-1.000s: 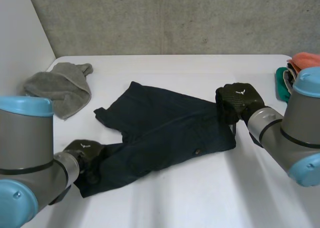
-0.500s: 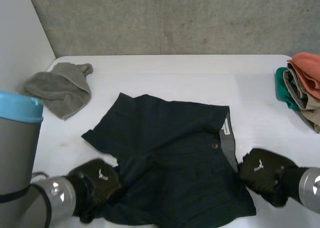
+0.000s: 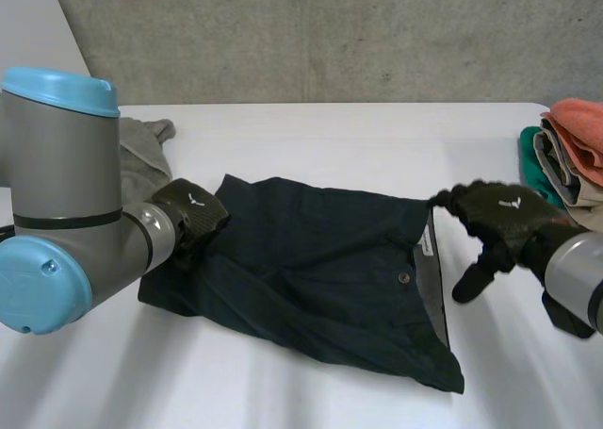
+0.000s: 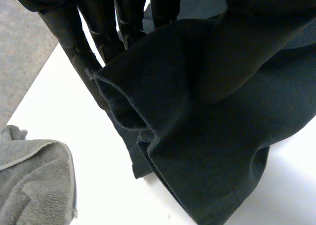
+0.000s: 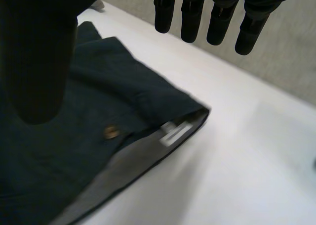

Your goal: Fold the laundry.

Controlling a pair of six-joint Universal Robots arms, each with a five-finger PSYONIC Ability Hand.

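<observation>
left hand (image 3: pixel 191 212): clamped on the leg end of the shorts (image 3: pixel 320 269). In the left wrist view the fingers (image 4: pixel 98 32) run behind a bunched hem and the thumb (image 4: pixel 252 42) presses the cloth from the front.
left hand place: at the shorts' edge nearest the left arm (image 3: pixel 66 193). The cloth is doubled over and rumpled at the grip.
right hand (image 3: pixel 499 217): spread, holding nothing. The fingers (image 5: pixel 222 12) are straight and apart, and the thumb (image 5: pixel 34 52) sticks out to the side.
right hand place: over bare table just beside the waistband end of the shorts. It looks clear of the cloth.
shorts: dark navy, in the middle of the table (image 3: pixel 330 137). They lie mostly flat between the two hands, leg end in the left hand, waistband towards the right hand.
waistband: its grey lining (image 3: pixel 436 292) is turned outward along the edge. A white label (image 3: pixel 425 244) sits at the far corner and a small button (image 3: pixel 404 278) is just inside the lining.
towel (image 3: pixel 141 156): grey and crumpled, on the far left of the table, partly hidden behind the left arm. In the left wrist view it is near the held hem but apart from it.
stack of folded clothes (image 3: pixel 570 156): at the table's right edge beyond the right hand, well apart from the shorts. Orange is on top, then beige, with green at the side.
table: white, with a grey concrete wall (image 3: pixel 330 33) behind it.
</observation>
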